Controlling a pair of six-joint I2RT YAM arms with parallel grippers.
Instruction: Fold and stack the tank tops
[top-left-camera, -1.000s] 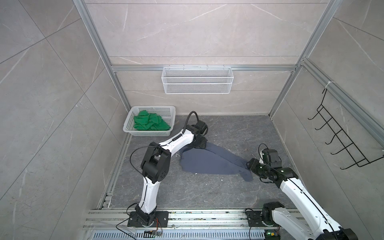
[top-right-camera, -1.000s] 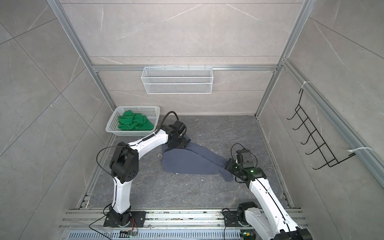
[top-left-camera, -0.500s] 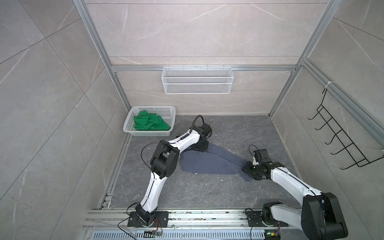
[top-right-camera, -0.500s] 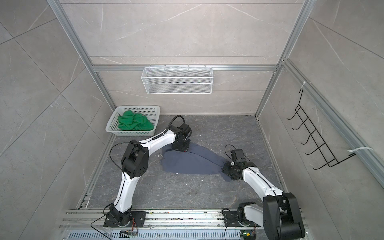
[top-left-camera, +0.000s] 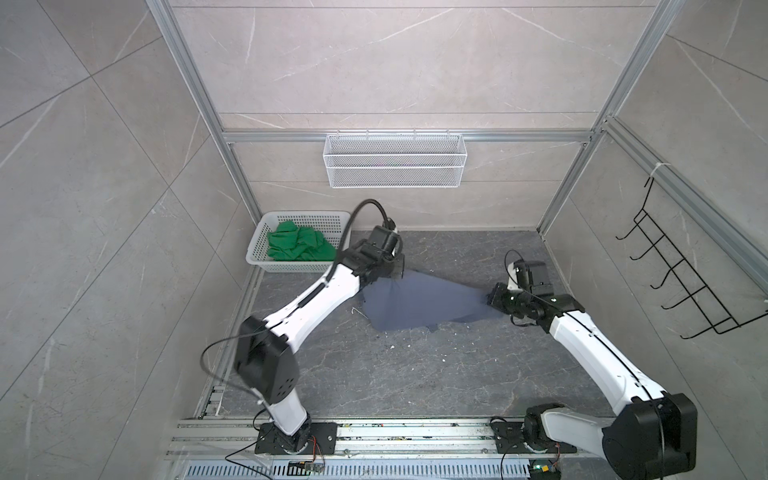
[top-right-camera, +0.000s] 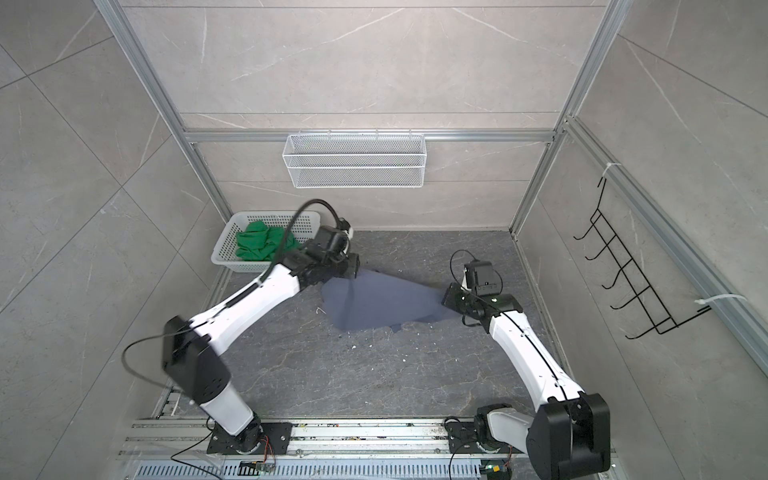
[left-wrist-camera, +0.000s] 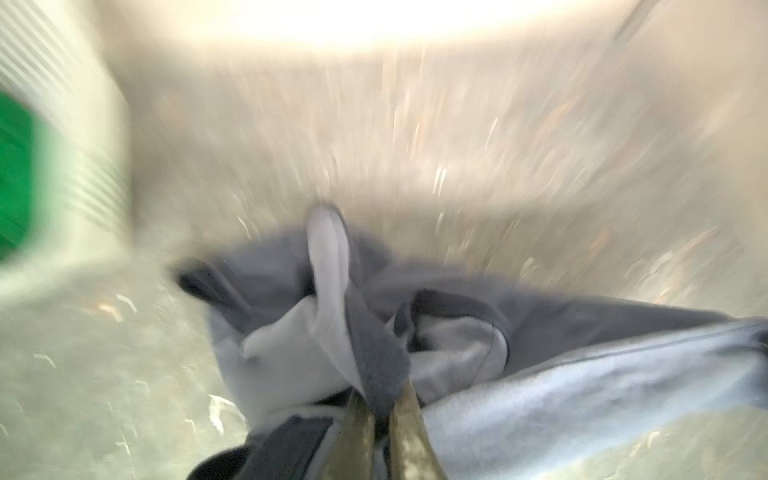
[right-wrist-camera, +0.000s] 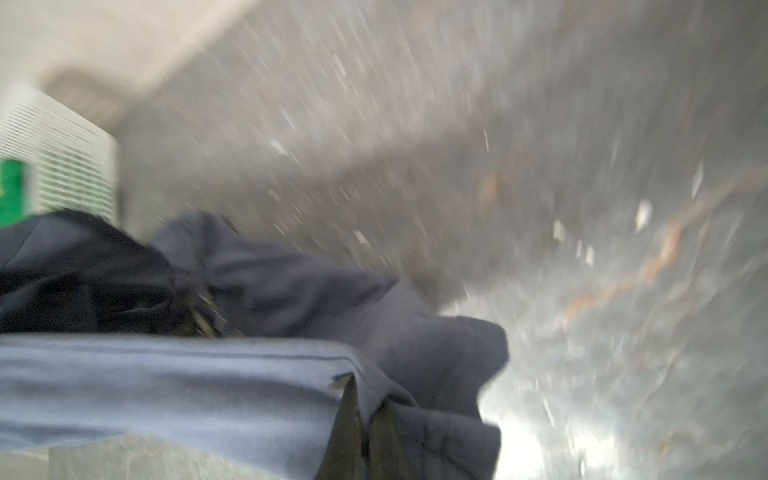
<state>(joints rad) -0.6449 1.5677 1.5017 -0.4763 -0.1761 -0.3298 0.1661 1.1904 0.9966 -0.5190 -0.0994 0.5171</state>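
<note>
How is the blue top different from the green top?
The blue tank top is held up off the floor, stretched between the two grippers; the green tank top is bunched in the white basket. Left fingers and right fingers pinch the blue tank top; nothing holds the green tank top. Both are cloth, unfolded.

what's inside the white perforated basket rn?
Only the green tank top shows inside the white basket, crumpled in a heap. The left arm's cable crosses part of it in both top views, and the basket floor under the cloth is hidden.
</note>
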